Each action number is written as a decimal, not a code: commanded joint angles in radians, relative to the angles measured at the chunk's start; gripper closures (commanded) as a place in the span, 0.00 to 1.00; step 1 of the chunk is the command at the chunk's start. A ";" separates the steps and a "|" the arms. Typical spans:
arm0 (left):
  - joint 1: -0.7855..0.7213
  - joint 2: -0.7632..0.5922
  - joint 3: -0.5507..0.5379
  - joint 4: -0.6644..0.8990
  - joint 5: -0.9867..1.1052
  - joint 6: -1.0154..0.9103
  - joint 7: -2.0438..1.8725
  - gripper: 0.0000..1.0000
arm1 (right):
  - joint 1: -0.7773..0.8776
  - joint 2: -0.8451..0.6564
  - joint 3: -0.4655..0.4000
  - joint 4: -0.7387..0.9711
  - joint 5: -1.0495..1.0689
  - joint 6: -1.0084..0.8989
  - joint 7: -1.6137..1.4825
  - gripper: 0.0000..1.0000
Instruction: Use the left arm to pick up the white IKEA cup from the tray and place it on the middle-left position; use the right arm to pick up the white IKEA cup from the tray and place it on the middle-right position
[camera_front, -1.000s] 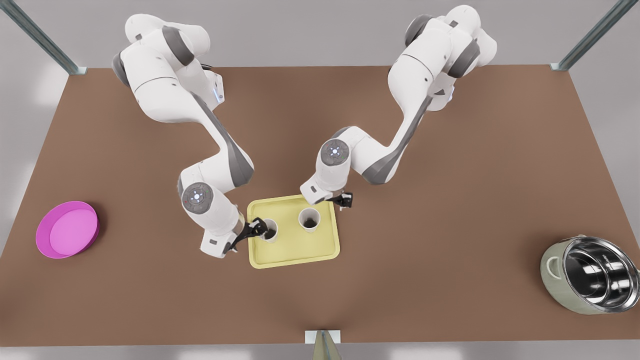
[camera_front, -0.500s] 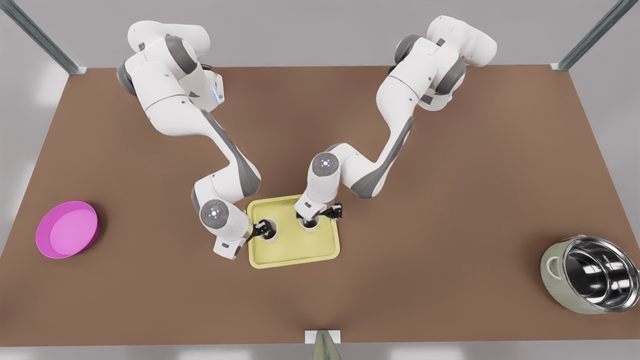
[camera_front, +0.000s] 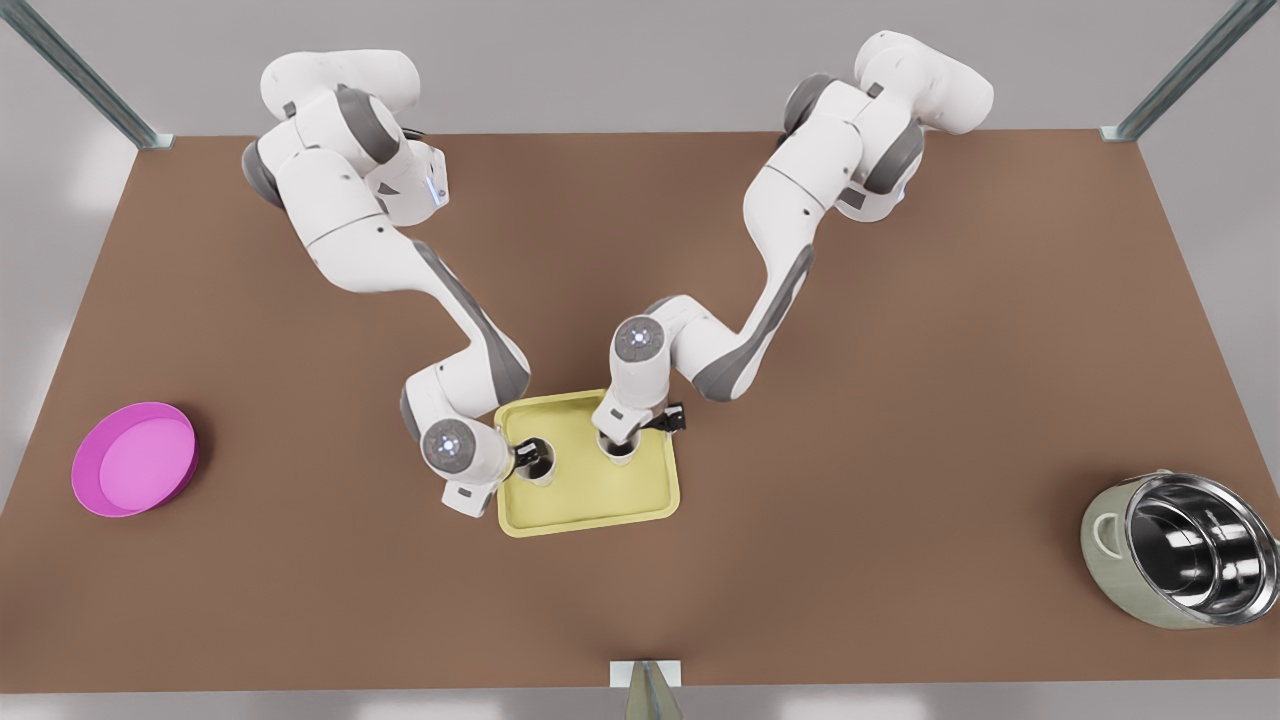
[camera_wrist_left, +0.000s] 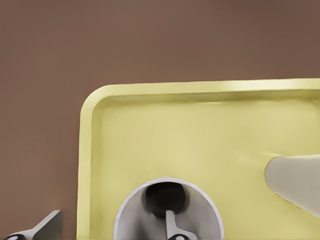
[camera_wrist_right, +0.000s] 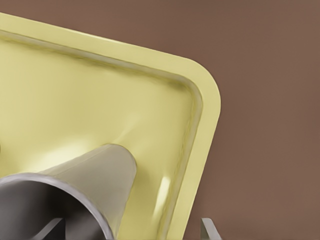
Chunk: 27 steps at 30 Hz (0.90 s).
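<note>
A pale yellow tray (camera_front: 600, 500) lies mid-table with two white cups on it. My left gripper (camera_front: 525, 457) is at the cup (camera_front: 540, 465) on the front view's left. In the left wrist view the left gripper (camera_wrist_left: 107, 231) is open and straddles that cup's (camera_wrist_left: 200, 205) wall, one finger (camera_wrist_left: 170, 226) inside and one outside. My right gripper (camera_front: 628, 438) hangs over the other cup (camera_front: 620, 452). The right wrist view shows the right gripper (camera_wrist_right: 130, 232) open across that cup's (camera_wrist_right: 95, 175) wall. The tray rim (camera_wrist_left: 92, 130) (camera_wrist_right: 205, 100) is close by.
A magenta bowl (camera_front: 135, 458) sits at the front view's far left and a steel pot (camera_front: 1185, 550) at the far right. Brown tabletop (camera_front: 330, 540) stretches from the tray to each of them. The second cup's side (camera_wrist_left: 295, 182) shows in the left wrist view.
The right gripper swung from the tray's far edge onto its cup. The left wrist drew in closer to the tray and its cup. Neither cup has moved.
</note>
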 joint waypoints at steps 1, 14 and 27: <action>-0.001 0.013 0.000 0.001 0.001 0.007 -0.083 0.00 | 0.000 0.008 0.000 0.002 -0.029 0.010 0.016 0.06; 0.001 -0.006 -0.008 0.025 -0.034 0.018 -0.146 0.95 | 0.000 -0.020 0.005 0.017 -0.020 -0.071 0.058 0.93; 0.616 -0.409 -0.006 -0.477 -0.193 0.010 1.270 0.94 | -0.270 -0.114 -0.070 0.111 -0.030 -0.294 -0.461 0.96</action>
